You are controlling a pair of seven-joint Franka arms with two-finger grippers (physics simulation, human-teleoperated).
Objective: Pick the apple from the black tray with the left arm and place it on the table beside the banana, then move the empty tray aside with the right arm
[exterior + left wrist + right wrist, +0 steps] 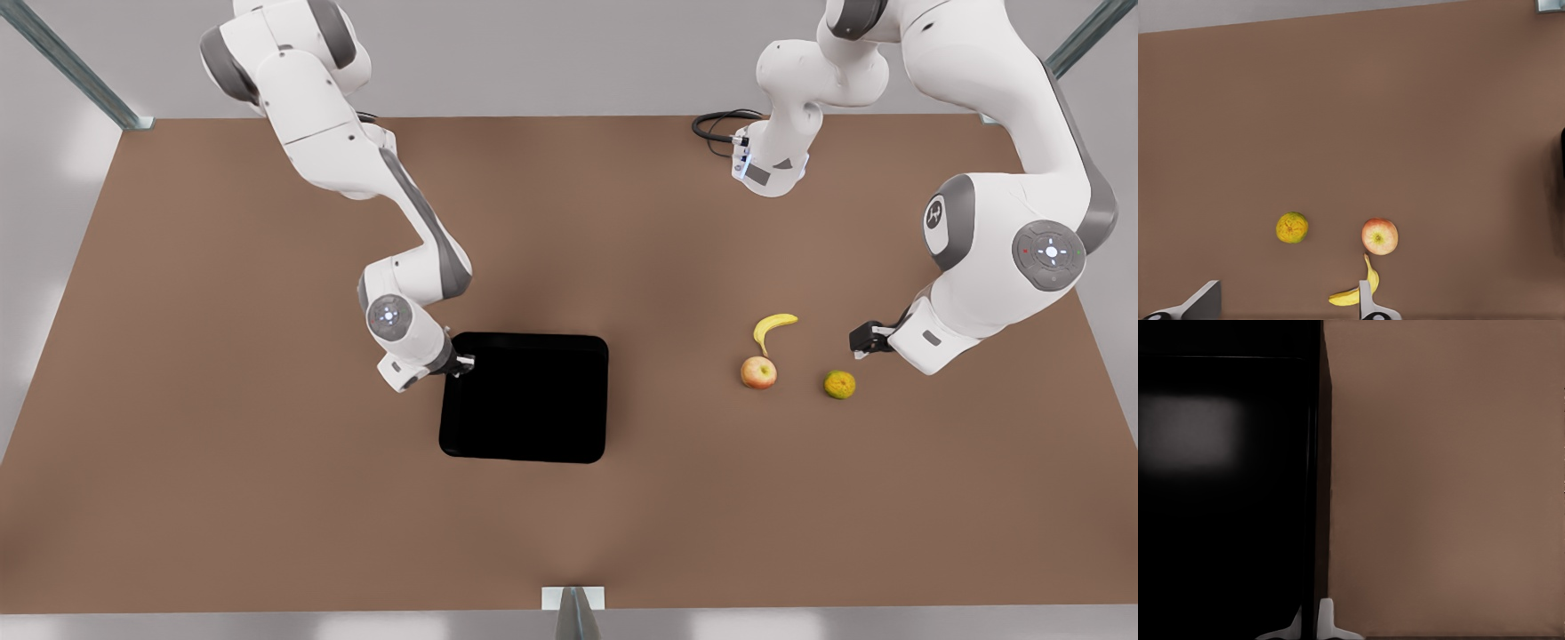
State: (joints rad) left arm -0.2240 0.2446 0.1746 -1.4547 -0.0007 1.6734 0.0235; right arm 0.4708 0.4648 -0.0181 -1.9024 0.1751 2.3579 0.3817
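The right hand (464,363) is pinching the black tray (524,397)'s rim to drag it aside. The left hand (861,340) is hanging open and empty, waiting near the apple (758,372) lying beside the banana (772,329).

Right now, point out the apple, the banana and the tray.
apple (758,372): front view, middle of its top.
banana (772,327): front view, middle of its curved body.
tray (533,449): front view, near rim.

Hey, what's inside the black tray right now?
Nothing is visible inside the black tray. The apple sits on the table beside the banana. The right gripper straddles the tray's rim, hiding that spot.
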